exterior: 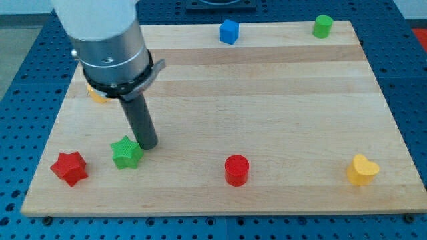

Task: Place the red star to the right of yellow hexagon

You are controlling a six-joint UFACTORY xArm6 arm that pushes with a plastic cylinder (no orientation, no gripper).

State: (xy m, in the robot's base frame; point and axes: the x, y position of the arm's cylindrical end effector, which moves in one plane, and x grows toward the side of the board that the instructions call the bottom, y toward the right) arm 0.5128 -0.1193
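The red star [70,167] lies near the board's bottom left corner. A yellow block [95,95], largely hidden behind the arm, sits at the left edge higher up; its shape cannot be made out. My tip [148,145] rests on the board just right of and touching the top of a green star [126,153]. The tip is about a hand's width to the right of the red star, with the green star between them.
A red cylinder [236,169] stands at the bottom middle. A yellow heart [362,169] is at the bottom right. A blue block [229,31] and a green cylinder [323,26] sit along the top edge. The wooden board [267,100] rests on a blue perforated table.
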